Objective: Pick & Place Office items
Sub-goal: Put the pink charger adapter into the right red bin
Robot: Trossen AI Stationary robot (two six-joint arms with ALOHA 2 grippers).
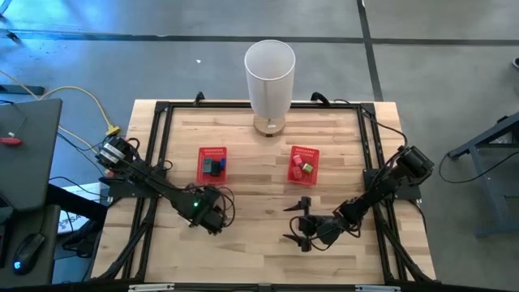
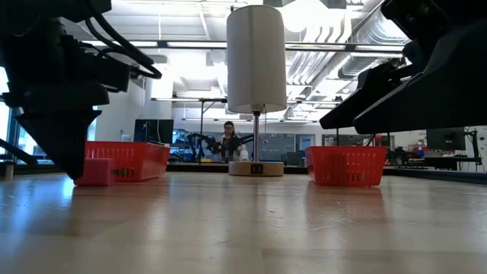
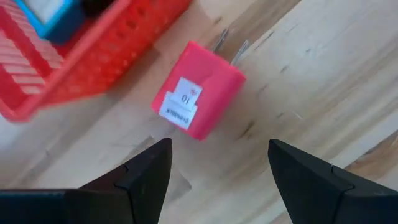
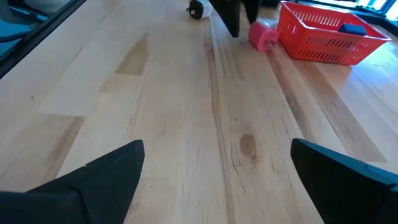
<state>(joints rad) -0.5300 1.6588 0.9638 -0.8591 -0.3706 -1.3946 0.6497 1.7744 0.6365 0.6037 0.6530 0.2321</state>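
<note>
Pink plug block on wooden surface beside red basket — we note left pincer above it, fingers apart; right pincer spread wide.

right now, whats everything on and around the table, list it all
red mesh baskets: two, red, mid-table, left one and right one
items in left basket: blue and dark pieces, count unclear
items in right basket: red, pink and green pieces, count unclear
pink plug block: one, pink with white label, on the wood beside the left basket, under the left gripper
white cylinder: one, white, on a round base at the far edge, centre
table: one, light wood, black frame
person: one, far in the room behind
left gripper: open, above the pink plug block
right gripper: open, empty, over bare wood
</note>
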